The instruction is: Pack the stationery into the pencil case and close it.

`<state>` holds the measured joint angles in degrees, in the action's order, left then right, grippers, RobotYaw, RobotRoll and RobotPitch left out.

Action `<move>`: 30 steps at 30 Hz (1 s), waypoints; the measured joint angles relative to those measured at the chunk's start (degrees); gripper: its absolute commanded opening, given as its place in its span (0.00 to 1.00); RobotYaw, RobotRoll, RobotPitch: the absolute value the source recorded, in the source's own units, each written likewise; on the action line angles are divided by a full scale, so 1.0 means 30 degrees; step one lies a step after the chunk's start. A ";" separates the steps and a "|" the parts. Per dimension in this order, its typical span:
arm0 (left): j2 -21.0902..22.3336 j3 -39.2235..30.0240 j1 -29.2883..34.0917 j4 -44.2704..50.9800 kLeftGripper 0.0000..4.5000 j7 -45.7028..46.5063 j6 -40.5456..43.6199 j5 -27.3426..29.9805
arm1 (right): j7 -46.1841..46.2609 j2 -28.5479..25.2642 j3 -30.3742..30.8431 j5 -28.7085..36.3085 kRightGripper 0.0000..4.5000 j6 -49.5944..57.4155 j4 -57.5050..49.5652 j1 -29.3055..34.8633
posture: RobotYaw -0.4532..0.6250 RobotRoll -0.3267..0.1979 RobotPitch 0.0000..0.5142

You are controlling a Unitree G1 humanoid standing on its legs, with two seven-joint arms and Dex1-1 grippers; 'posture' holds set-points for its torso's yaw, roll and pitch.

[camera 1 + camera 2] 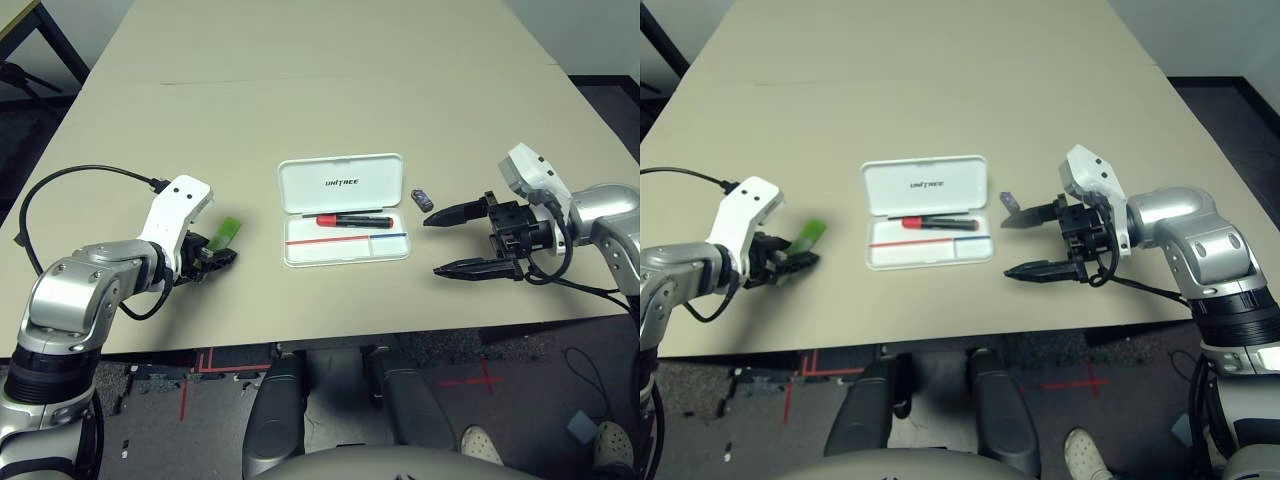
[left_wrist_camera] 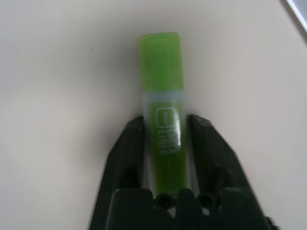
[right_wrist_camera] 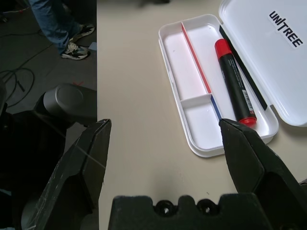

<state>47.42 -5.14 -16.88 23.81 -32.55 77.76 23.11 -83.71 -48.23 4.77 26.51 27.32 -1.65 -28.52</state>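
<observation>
My left gripper [image 2: 163, 143] pinches the green highlighter [image 2: 162, 91] between its fingers; I should keep it level toward the pencil case [image 1: 343, 210]. My right gripper [image 1: 462, 242] gapes wide, holding nothing.

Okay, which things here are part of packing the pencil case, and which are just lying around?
Job: pencil case, open; red marker in its tray; green highlighter in the left hand; small dark eraser beside the case.

Lying about: cables and red tape marks on the floor.
</observation>
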 measured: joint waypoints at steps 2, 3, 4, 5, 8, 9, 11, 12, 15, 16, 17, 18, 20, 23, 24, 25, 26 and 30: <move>0.0773 0.0417 -0.0032 0.0009 0.24 -0.0693 -0.0408 0.0244 | 0.0014 0.0000 0.0000 -0.0060 1.00 -0.0028 0.0006 -0.0004 | 0.45 0.62 0.40; 0.1231 0.0649 -0.0122 0.0049 0.24 -0.1087 -0.0706 0.0401 | 0.0016 0.0000 0.0000 -0.0073 1.00 -0.0031 0.0010 -0.0008 | 0.45 0.62 0.40; 0.1603 0.0797 -0.0287 0.0137 0.24 -0.1431 -0.1016 0.0508 | 0.0016 0.0000 0.0000 -0.0074 1.00 -0.0038 0.0012 -0.0016 | 0.45 0.62 0.40; 0.1850 0.0981 -0.0494 0.0199 0.24 -0.1674 -0.1239 0.0563 | 0.0016 -0.0001 0.0000 -0.0077 1.00 -0.0042 0.0018 -0.0019 | 0.45 0.62 0.40; 0.2737 0.1738 -0.1487 0.0856 0.24 -0.2578 -0.2070 0.0717 | 0.0016 0.0008 0.0013 -0.0089 1.00 -0.0086 0.0064 -0.0065 | 0.45 0.62 0.40; 0.3009 0.1953 -0.1851 0.1059 0.24 -0.2961 -0.2453 0.0825 | 0.0017 0.0026 0.0028 -0.0093 1.00 -0.0112 0.0092 -0.0100 | 0.45 0.62 0.40; 0.3501 0.2394 -0.2323 0.1499 0.24 -0.3758 -0.3253 0.0884 | 0.0016 0.0029 0.0050 -0.0095 1.00 -0.0210 0.0249 -0.0117 | 0.45 0.62 0.40; 0.3779 0.2777 -0.2648 0.1679 0.24 -0.4233 -0.3775 0.0886 | 0.0028 0.0030 0.0066 -0.0172 1.00 -0.0226 0.0369 -0.0119 | 0.45 0.62 0.40; 0.4029 0.3659 -0.3398 0.1827 0.24 -0.5084 -0.4755 0.0832 | 0.0066 0.0034 0.0133 -0.0360 1.00 -0.0323 0.0541 -0.0119 | 0.45 0.62 0.40; 0.4031 0.4076 -0.3711 0.1823 0.24 -0.5342 -0.5106 0.0766 | 0.0083 0.0034 0.0175 -0.0429 1.00 -0.0368 0.0567 -0.0115 | 0.45 0.62 0.40; 0.4021 0.4563 -0.4104 0.1827 0.24 -0.5608 -0.5506 0.0678 | 0.0101 0.0041 0.0230 -0.0485 1.00 -0.0389 0.0593 -0.0121 | 0.44 0.62 0.40; 0.4019 0.5120 -0.4560 0.1822 0.24 -0.5865 -0.6004 0.0501 | 0.0111 0.0042 0.0284 -0.0508 1.00 -0.0420 0.0609 -0.0122 | 0.44 0.62 0.40; 0.3962 0.6007 -0.5232 0.1791 0.24 -0.6255 -0.7025 -0.0029 | 0.0133 0.0068 0.0322 -0.0555 1.00 -0.0518 0.0641 -0.0153 | 0.44 0.62 0.40; 0.3737 0.7436 -0.5858 0.1478 0.24 -0.6892 -0.8562 -0.1105 | 0.0153 0.0081 0.0345 -0.0677 1.00 -0.0589 0.0694 -0.0180 | 0.44 0.62 0.40; 0.3541 0.7909 -0.6042 0.1446 0.24 -0.7153 -0.8967 -0.1340 | 0.0158 0.0095 0.0352 -0.0690 1.00 -0.0601 0.0697 -0.0192 | 0.44 0.62 0.40; 0.3264 0.8270 -0.6229 0.1391 0.24 -0.7366 -0.9283 -0.1545 | 0.0162 0.0106 0.0359 -0.0706 1.00 -0.0612 0.0700 -0.0203 | 0.44 0.62 0.40; 0.2978 0.8726 -0.6466 0.1281 0.24 -0.7595 -0.9671 -0.1825 | 0.0166 0.0140 0.0377 -0.0735 1.00 -0.0635 0.0709 -0.0223 | 0.44 0.62 0.40; 0.1998 0.9849 -0.7214 0.0485 0.24 -0.8254 -1.0735 -0.2881 | 0.0177 0.0237 0.0399 -0.0870 1.00 -0.0716 0.0736 -0.0274 | 0.43 0.62 0.40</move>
<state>53.42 24.41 -38.53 25.26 -57.31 45.56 14.46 -83.18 -47.52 5.96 23.90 25.17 0.56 -29.34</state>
